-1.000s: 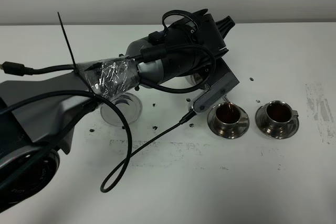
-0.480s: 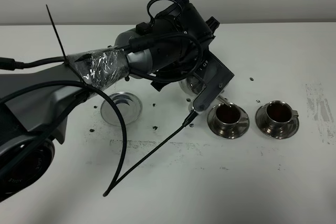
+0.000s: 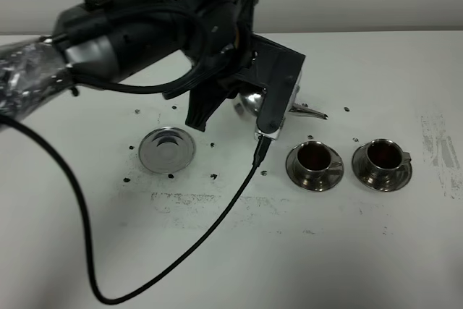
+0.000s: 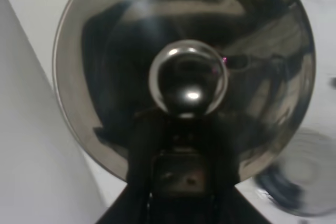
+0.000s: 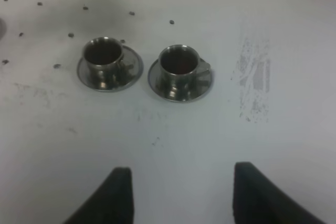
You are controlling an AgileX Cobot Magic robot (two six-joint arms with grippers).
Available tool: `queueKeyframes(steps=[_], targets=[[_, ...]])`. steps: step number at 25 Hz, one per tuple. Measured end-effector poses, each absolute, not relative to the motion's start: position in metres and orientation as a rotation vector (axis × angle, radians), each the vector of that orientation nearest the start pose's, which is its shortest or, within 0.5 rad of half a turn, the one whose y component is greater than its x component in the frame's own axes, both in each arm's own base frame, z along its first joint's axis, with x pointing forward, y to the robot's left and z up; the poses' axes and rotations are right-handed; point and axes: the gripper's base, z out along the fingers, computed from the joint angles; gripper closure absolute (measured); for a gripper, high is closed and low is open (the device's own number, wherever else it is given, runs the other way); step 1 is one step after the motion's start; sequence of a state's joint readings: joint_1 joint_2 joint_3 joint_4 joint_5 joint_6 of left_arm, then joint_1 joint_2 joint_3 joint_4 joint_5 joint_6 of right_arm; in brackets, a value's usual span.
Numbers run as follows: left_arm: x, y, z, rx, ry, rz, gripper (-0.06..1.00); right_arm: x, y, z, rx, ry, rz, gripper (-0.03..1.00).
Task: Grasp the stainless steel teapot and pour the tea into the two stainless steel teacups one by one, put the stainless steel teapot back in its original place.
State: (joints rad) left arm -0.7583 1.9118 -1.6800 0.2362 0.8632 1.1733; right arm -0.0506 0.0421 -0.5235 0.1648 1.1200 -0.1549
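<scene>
Nearest the camera in the high view, a loose black cable [image 3: 145, 265] loops across the white worktop [image 3: 304, 265] in the lower left of the frame. Farther back, across the middle, stand three round steel pieces in a row: one bare coaster [image 3: 167, 150] at centre left, and two teacups, each on its own saucer, at centre right. The left teacup [image 3: 313, 157] and the right teacup [image 3: 383, 155] both hold dark reddish-brown tea [image 3: 313, 154]. Small dark specks [image 3: 215, 175] are scattered on the worktop around them. Behind the row, in the upper middle of the frame, the single teapot [image 3: 249, 103] hangs clear of the worktop under the left arm, its thin spout [image 3: 307, 111] pointing right toward the cups and ending behind the left teacup. The left tool [image 3: 242, 81] is clamped on the teapot; its wrist view is filled by the knobbed lid [image 4: 188, 77] seen from close above, with the dark tool body at the bottom centre. The right tool [image 5: 181, 192] stands with its two dark fingers [image 5: 118, 192] well apart and grips nothing, both cups lying beyond it in the upper middle of its view.
</scene>
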Motion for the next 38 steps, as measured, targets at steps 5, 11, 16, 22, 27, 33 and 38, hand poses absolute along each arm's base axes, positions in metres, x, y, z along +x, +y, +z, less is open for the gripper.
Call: queueKeyframes(steps=[5,11,16,22,27,33,38], targets=[[0.288,-0.255,0.294,2.049,1.619,0.228,0.75,-0.004,0.014,0.28,-0.122,2.108,0.077,0.54],[0.264,-0.226,0.282,1.611,2.055,0.041,0.75,-0.004,0.014,0.28,-0.121,2.108,0.078,0.54],[0.258,-0.221,0.26,1.337,2.291,-0.055,0.75,-0.004,0.014,0.28,-0.121,2.108,0.077,0.54],[0.258,-0.229,0.221,1.227,2.332,-0.176,0.75,-0.004,0.014,0.28,-0.121,2.108,0.077,0.54],[0.261,-0.24,0.2,1.184,2.341,-0.231,0.75,-0.004,0.014,0.28,-0.122,2.108,0.077,0.54],[0.262,-0.245,0.179,1.211,2.381,-0.223,0.75,-0.004,0.014,0.28,-0.122,2.108,0.077,0.54],[0.264,-0.247,0.164,1.217,2.398,-0.215,0.75,-0.004,0.014,0.28,-0.121,2.108,0.078,0.54]])
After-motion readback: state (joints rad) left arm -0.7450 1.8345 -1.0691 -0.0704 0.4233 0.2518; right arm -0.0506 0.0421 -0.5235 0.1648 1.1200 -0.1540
